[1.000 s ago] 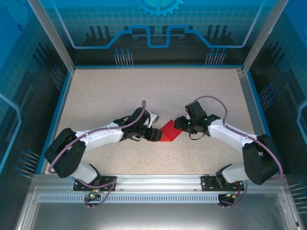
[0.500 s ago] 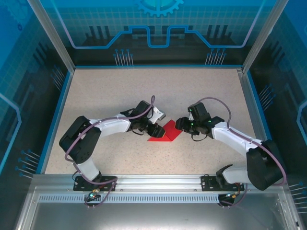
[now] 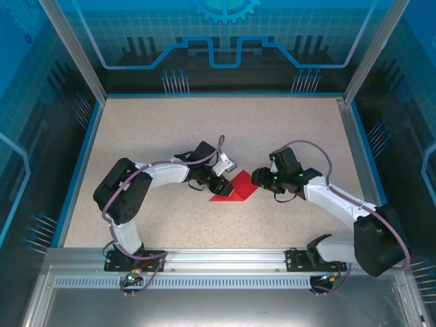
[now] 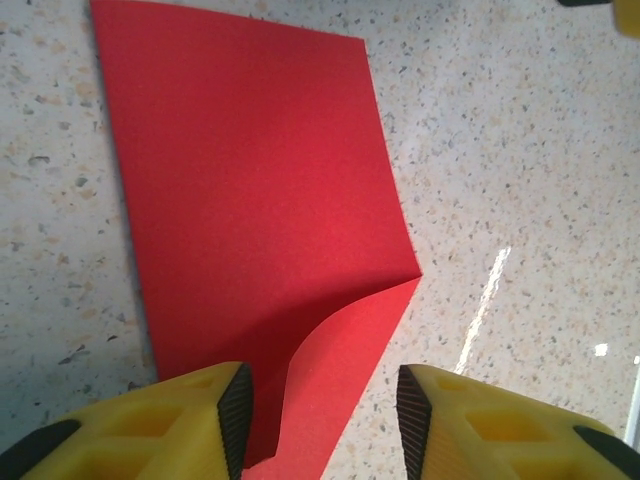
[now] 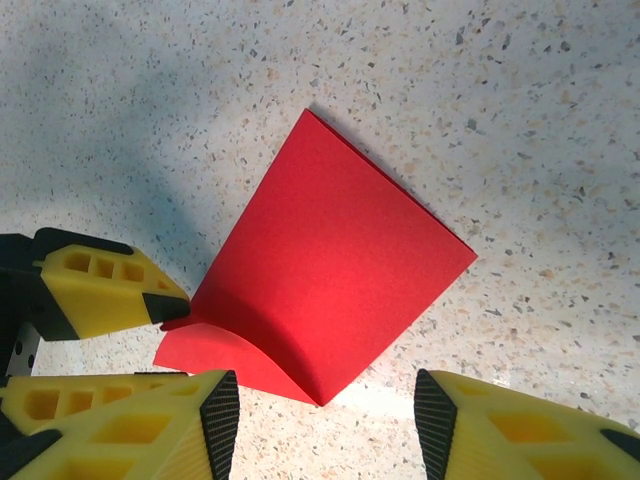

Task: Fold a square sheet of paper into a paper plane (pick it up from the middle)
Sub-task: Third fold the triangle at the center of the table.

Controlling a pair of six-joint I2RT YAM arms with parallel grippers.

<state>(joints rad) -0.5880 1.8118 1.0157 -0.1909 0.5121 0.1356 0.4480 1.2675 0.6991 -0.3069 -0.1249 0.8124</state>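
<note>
Red square sheet of paper [image 3: 233,191], part-folded, is lying on the tabletop [image 3: 170,129] between both grippers. The left gripper [image 4: 318,400] is swinging round and narrowing, jaws spread astride its lifting edge. The right gripper [image 5: 325,410] is hovering spread opposite, so I reckon a crease comes next.
</note>
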